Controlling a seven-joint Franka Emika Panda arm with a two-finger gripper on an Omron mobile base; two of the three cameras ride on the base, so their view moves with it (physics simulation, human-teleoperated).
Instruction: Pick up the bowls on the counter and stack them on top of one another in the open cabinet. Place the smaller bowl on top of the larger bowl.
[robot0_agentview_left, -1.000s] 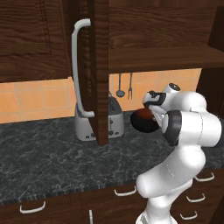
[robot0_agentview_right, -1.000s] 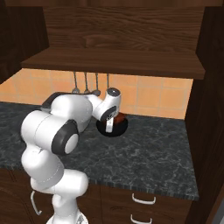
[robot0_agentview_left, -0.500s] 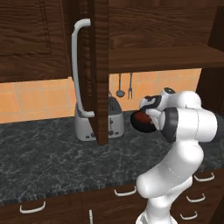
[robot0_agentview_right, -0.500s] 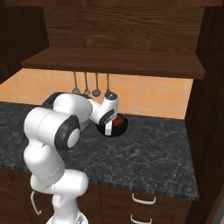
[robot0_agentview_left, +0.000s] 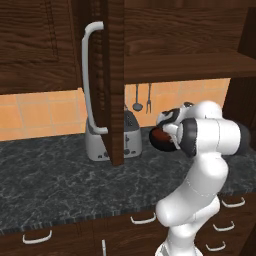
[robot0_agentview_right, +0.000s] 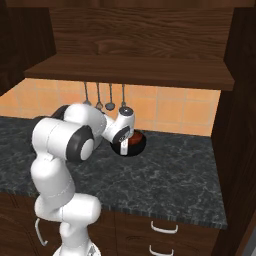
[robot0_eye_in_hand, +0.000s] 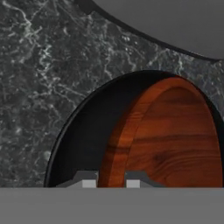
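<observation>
Above the counter (robot0_agentview_right: 190, 170), the gripper (robot0_eye_in_hand: 110, 178) pinches the smaller bowl (robot0_eye_in_hand: 175, 135) by its rim, tilted on edge.

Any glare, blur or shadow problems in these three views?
Left base view: sharp, evenly lit, soft sheen on the toaster. Right base view: the counter is evenly lit, the cabinet interior reads dark. Hand view: crisp, the smaller bowl well lit, the larger bowl nearly featureless black.

- The small bowl (robot0_eye_in_hand: 175, 135), shallow reddish-brown wood grain, shows its rim at 5 o'clock in the hand view.
- The big bowl (robot0_eye_in_hand: 87, 131), glossy black, lies right behind it toward 9 o'clock, on the dark marbled counter (robot0_eye_in_hand: 35, 65).
- The cabinet (robot0_agentview_right: 130, 70) shelf is bare wood.
</observation>
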